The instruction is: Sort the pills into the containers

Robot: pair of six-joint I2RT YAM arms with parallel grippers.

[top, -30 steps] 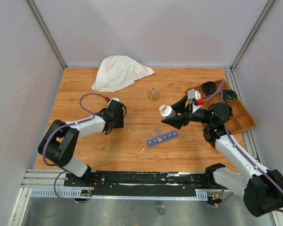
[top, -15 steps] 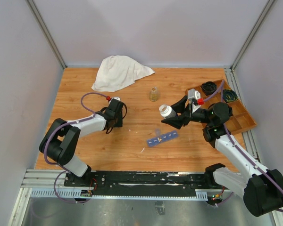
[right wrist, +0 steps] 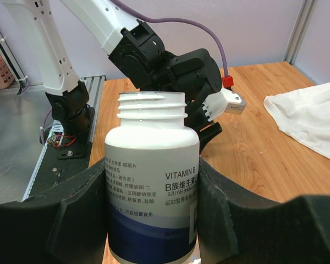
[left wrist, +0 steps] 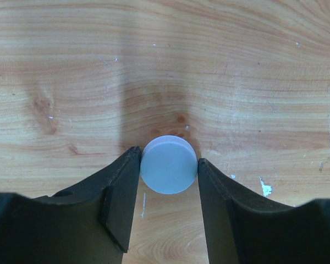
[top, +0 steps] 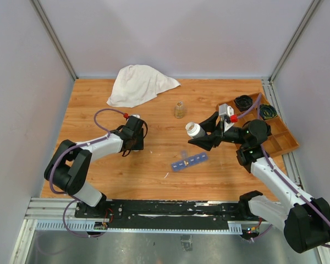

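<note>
My right gripper (top: 202, 135) is shut on an uncapped white vitamin bottle (top: 194, 130) and holds it above the table; in the right wrist view the bottle (right wrist: 149, 181) stands upright between the pads of the gripper (right wrist: 152, 165). The narrow translucent blue pill-organizer strip (top: 189, 162) lies on the table below the bottle. My left gripper (top: 133, 144) is down at the table; in the left wrist view its fingertips (left wrist: 168, 158) touch both sides of a round white cap (left wrist: 169, 166) lying on the wood. A few small yellow pills show in the strip.
A white cloth (top: 138, 84) lies at the back left. A small clear cup (top: 180, 109) stands behind the bottle. A brown wooden divided tray (top: 280, 140) with dark items sits at the right edge. A small clear piece (top: 183, 153) lies by the strip.
The left gripper shifted a little away and back at the cap. The right arm and the bottle have not moved.
</note>
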